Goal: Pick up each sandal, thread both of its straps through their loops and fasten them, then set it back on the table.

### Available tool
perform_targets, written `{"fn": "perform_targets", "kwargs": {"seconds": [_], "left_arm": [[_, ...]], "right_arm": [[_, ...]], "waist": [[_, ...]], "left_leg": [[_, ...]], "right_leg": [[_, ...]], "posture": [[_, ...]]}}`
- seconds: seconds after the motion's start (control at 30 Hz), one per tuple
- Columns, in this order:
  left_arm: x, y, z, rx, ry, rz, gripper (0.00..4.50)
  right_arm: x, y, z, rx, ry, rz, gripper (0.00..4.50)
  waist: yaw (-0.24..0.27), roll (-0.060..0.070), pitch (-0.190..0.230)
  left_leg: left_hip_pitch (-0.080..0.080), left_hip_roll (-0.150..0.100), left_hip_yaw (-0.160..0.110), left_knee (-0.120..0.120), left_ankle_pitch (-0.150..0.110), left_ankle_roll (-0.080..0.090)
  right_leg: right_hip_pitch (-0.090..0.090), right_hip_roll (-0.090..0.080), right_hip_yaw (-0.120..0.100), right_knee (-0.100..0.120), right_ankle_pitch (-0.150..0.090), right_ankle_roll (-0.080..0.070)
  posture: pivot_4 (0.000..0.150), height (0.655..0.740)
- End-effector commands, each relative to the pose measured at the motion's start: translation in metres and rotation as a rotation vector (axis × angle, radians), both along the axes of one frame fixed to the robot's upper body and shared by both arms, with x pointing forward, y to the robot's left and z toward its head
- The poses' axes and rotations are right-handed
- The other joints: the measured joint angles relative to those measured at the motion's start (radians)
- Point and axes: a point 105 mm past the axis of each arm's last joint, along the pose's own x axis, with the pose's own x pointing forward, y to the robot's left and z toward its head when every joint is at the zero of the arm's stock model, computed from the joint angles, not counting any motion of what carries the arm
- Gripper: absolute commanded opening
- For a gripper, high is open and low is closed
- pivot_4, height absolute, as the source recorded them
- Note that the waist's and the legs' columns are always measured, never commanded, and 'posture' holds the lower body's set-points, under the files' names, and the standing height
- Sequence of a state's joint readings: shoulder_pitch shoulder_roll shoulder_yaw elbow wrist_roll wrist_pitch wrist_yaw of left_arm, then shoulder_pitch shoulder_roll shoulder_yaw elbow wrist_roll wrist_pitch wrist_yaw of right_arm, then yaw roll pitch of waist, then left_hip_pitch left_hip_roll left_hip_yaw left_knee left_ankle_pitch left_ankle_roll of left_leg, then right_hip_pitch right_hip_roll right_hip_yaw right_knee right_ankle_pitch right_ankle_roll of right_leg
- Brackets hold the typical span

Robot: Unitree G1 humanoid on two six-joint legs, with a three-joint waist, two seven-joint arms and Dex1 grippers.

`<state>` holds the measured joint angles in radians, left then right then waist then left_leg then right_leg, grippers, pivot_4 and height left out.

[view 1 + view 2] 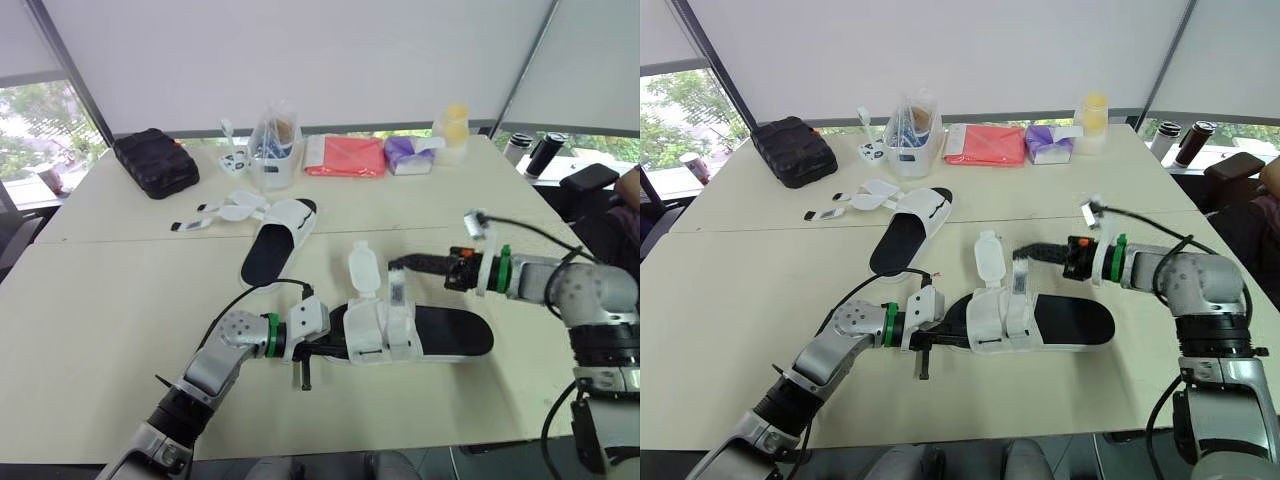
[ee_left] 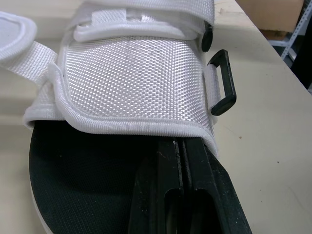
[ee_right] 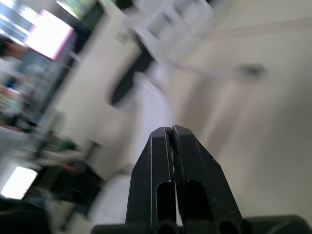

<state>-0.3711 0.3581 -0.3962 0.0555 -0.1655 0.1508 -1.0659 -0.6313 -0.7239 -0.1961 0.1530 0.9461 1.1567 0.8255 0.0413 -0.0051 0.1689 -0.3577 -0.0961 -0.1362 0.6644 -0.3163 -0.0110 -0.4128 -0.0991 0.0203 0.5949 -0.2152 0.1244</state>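
Left gripper [image 2: 182, 144], fingers shut, lies on the sandal [image 1: 450, 333] insole, tips under its upper; right gripper [image 1: 396, 265], also shut, touches 1 raised strap [image 1: 397, 291]

The near sandal [image 1: 410, 335] has a white upper [image 2: 131, 73] of coarse woven cloth with smooth piped edging, a matt, finely grained black footbed [image 2: 73, 180], and a loop [image 2: 222, 83] of smooth black plastic with a slight sheen. Its strap [image 1: 397, 290] looks greyer, perhaps fuzzy. The table [image 1: 100, 330] is pale, smooth and matt.
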Motion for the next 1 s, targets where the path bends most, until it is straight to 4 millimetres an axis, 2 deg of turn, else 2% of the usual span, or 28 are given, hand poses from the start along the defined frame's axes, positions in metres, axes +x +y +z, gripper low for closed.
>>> {"fn": "perform_targets", "kwargs": {"seconds": [0.03, 0.23, 0.33, 0.43, 0.53, 0.7, 0.87, 0.97, 1.0], "left_arm": [[0.000, 0.002, -0.020, 0.067, 0.056, 0.021, 0.00], [0.000, 0.001, -0.020, 0.068, 0.054, 0.016, 0.00], [0.000, 0.001, -0.020, 0.064, 0.058, 0.022, 0.00], [0.001, 0.002, -0.019, 0.064, 0.057, 0.025, 0.00], [0.002, 0.002, -0.019, 0.059, 0.060, 0.034, 0.00], [0.002, 0.001, -0.019, 0.055, 0.061, 0.039, 0.00], [0.003, 0.001, -0.019, 0.053, 0.060, 0.043, 0.00], [0.004, 0.001, -0.018, 0.052, 0.059, 0.045, 0.00], [0.004, 0.001, -0.018, 0.052, 0.059, 0.045, 0.00]], "right_arm": [[-0.003, 0.002, 0.020, 0.070, -0.060, 0.000, 0.05], [0.006, 0.007, 0.000, -0.010, -0.044, -0.046, 0.05], [0.013, 0.011, -0.021, -0.117, -0.015, -0.062, 0.05], [0.019, 0.012, -0.034, -0.180, 0.004, -0.076, 0.05], [0.030, 0.006, -0.055, -0.264, 0.057, -0.134, 0.05], [0.041, -0.003, -0.076, -0.391, 0.106, -0.191, 0.05], [0.043, -0.004, -0.086, -0.448, 0.116, -0.172, 0.05], [0.044, -0.005, -0.085, -0.448, 0.107, -0.178, 0.85], [0.044, -0.004, -0.083, -0.440, 0.098, -0.170, 1.31]], "waist": [[-0.001, 0.000, 0.000], [0.000, 0.001, 0.000], [-0.001, 0.001, 0.000], [0.000, 0.001, 0.000], [-0.001, 0.001, -0.001], [-0.001, 0.002, -0.001], [-0.001, 0.002, -0.001], [-0.002, 0.002, -0.001], [-0.001, 0.002, -0.001]], "left_leg": [[0.000, 0.000, 0.000, 0.000, 0.000, 0.000], [0.000, 0.000, 0.000, 0.000, 0.000, 0.000], [0.000, 0.000, 0.000, 0.000, 0.000, 0.000], [0.000, 0.000, 0.000, 0.000, 0.000, 0.000], [0.000, -0.001, 0.000, 0.000, 0.000, 0.000], [0.000, -0.001, 0.000, 0.000, 0.001, -0.001], [0.001, -0.001, 0.000, 0.000, 0.001, -0.001], [0.001, -0.001, 0.000, 0.000, 0.001, -0.001], [0.001, -0.001, 0.000, 0.000, 0.001, -0.001]], "right_leg": [[0.000, 0.000, 0.000, 0.000, 0.000, 0.000], [0.000, 0.000, 0.000, 0.000, 0.000, 0.000], [0.000, 0.000, 0.000, 0.000, 0.000, 0.000], [0.000, 0.000, 0.000, 0.001, 0.000, 0.000], [0.000, 0.000, 0.000, 0.001, 0.000, 0.000], [0.000, 0.000, 0.000, 0.001, 0.000, 0.000], [0.000, 0.000, 0.000, 0.001, 0.000, 0.000], [0.000, 0.000, 0.000, 0.001, 0.001, 0.000], [0.000, 0.000, 0.000, 0.001, 0.001, 0.000]], "posture": [[0.150, 0.7400], [0.150, 0.7400], [0.150, 0.7400], [0.150, 0.7400], [0.150, 0.7400], [0.150, 0.7400], [0.150, 0.7400], [0.150, 0.7400], [0.150, 0.7400]]}}
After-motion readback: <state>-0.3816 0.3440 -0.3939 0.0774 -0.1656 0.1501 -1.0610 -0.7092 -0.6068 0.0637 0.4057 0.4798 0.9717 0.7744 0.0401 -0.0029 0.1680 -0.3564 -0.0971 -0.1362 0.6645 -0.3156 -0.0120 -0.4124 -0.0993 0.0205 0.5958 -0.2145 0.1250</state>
